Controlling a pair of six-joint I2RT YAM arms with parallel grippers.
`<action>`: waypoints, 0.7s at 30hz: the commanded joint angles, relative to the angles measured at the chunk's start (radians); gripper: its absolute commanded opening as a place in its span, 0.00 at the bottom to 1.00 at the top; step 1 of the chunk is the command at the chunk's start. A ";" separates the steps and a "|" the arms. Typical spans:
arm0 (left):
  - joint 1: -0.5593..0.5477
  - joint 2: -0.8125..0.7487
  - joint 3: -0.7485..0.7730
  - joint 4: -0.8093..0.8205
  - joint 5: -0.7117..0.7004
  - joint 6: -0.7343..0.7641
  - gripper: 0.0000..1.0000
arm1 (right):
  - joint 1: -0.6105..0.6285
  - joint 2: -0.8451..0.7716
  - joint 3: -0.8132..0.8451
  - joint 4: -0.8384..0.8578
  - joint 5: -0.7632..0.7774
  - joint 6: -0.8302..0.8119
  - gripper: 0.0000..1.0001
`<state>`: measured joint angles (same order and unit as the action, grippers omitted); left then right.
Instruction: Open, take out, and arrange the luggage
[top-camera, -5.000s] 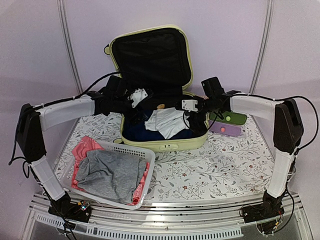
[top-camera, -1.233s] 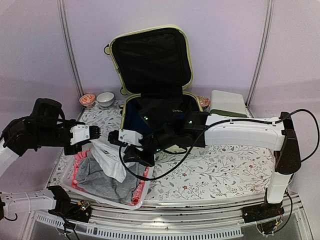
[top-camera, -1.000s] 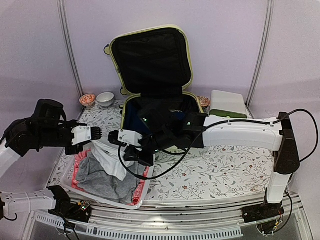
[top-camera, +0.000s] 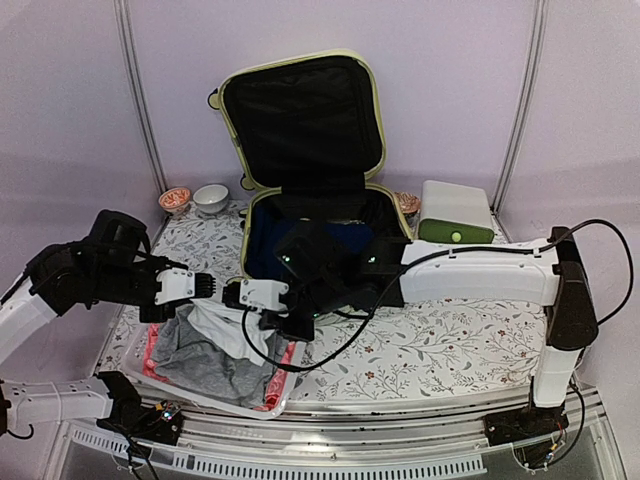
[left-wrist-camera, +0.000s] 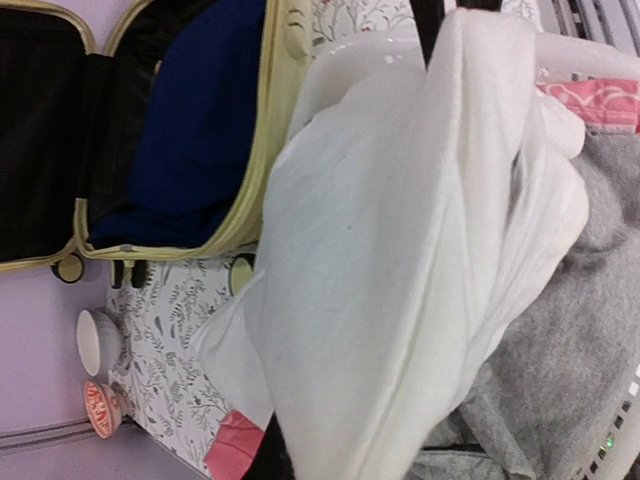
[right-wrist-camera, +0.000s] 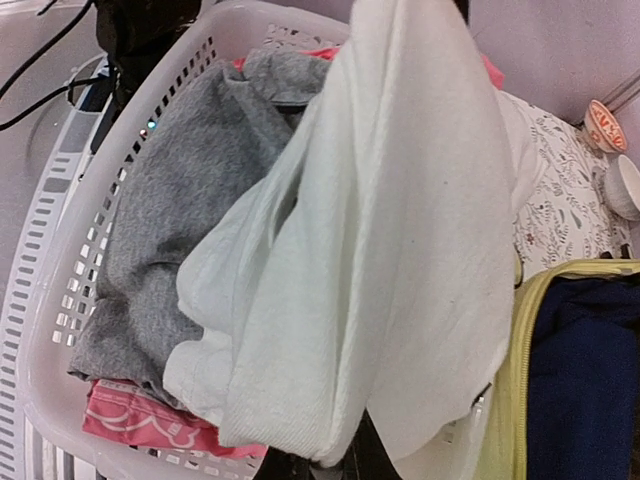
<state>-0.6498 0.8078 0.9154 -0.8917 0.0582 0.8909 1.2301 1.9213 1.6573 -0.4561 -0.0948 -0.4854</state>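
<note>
The luggage (top-camera: 300, 120) stands open at the back with its lid up, and dark blue clothing (top-camera: 262, 240) lies in its lower half. Both grippers hold one white garment (top-camera: 228, 330) above the white slatted basket (top-camera: 284, 378). My left gripper (top-camera: 212, 287) is shut on the garment's top edge, and my right gripper (top-camera: 232, 296) is shut on it right beside the left. The garment (left-wrist-camera: 400, 250) hides the fingers in both wrist views, and its lower end (right-wrist-camera: 290, 360) rests on the grey clothing (right-wrist-camera: 190, 170) in the basket (right-wrist-camera: 60, 290).
Pink clothing (top-camera: 152, 345) lies under the grey garment (top-camera: 205, 355). Two small bowls (top-camera: 211, 197) (top-camera: 175, 199) stand left of the luggage. A white box with a green drawer (top-camera: 455, 213) stands to the right of it. The right arm stretches across the table in front of the luggage.
Both grippers have come over to the basket and closer together with the white garment. Its lower part now lies in the basket.
</note>
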 joint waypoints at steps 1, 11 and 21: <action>-0.004 0.037 0.040 -0.166 0.060 -0.020 0.00 | 0.044 0.042 -0.042 0.008 -0.087 0.049 0.03; -0.005 0.114 0.014 -0.325 0.238 -0.061 0.00 | 0.111 0.098 -0.129 0.127 -0.205 0.143 0.03; -0.008 0.129 0.121 -0.403 0.225 -0.129 0.98 | 0.112 -0.012 -0.208 0.198 -0.178 0.169 0.62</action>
<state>-0.6518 0.9428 0.9287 -1.2407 0.2470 0.8082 1.3331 1.9999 1.4967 -0.3008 -0.2699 -0.3309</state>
